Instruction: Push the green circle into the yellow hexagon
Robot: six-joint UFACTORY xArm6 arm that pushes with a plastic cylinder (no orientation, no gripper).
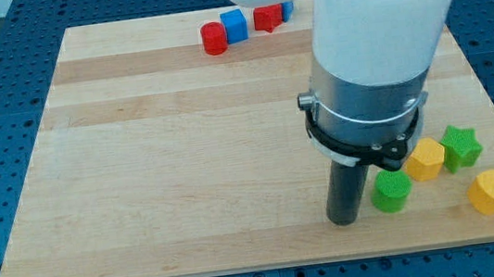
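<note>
The green circle [390, 191] lies near the board's bottom right. The yellow hexagon [426, 158] sits just up and to the right of it, nearly touching. My tip [345, 220] rests on the board just left of the green circle, close to its left side. The arm's white and grey body hides the board above the tip.
A green star [461, 147] sits right of the yellow hexagon, and a yellow heart [490, 190] lies near the bottom right edge. At the view's top are a red circle [213, 39], a blue cube [234, 25], a red star [266, 18] and another blue block [288, 9]. The wooden board [166, 166] lies on a blue perforated table.
</note>
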